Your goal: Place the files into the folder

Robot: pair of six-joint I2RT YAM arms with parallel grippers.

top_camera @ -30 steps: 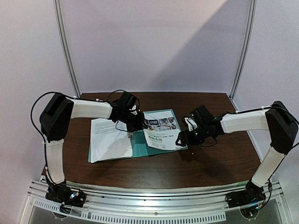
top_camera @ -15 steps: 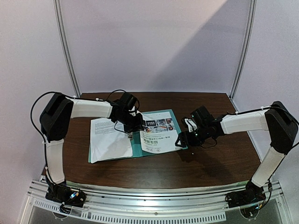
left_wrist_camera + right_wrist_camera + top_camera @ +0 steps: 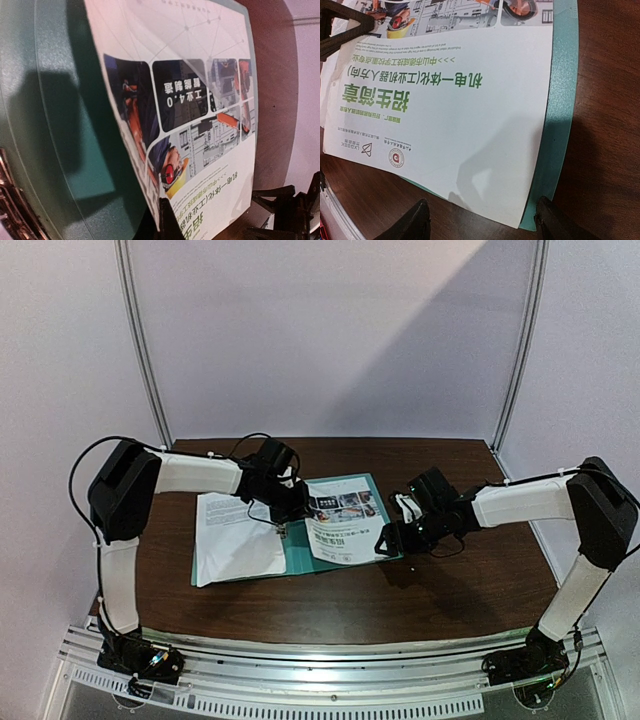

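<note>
The teal folder [image 3: 296, 552] lies open on the table. The plain white sheet [image 3: 235, 537] covers its left half. The colour photo sheet [image 3: 345, 525] lies on its right half. My left gripper [image 3: 284, 530] is over the spine, shut on the colour sheet's left edge, which it holds raised off the folder [image 3: 55, 125]. In the left wrist view that sheet [image 3: 200, 110] curves up from my gripper [image 3: 165, 220]. My right gripper [image 3: 386, 538] is open and empty at the folder's front right corner. In the right wrist view its fingers [image 3: 412, 222] straddle the corner of the sheet [image 3: 455, 100] and folder [image 3: 562, 100].
The folder's metal clip [image 3: 9, 200] shows at the spine, at the left edge of the left wrist view. Brown tabletop [image 3: 450, 590] lies in front and to the right. White booth walls and two poles stand behind the table.
The colour sheet has slid a little left towards the spine and then back right with my left gripper. The right arm has barely moved.
</note>
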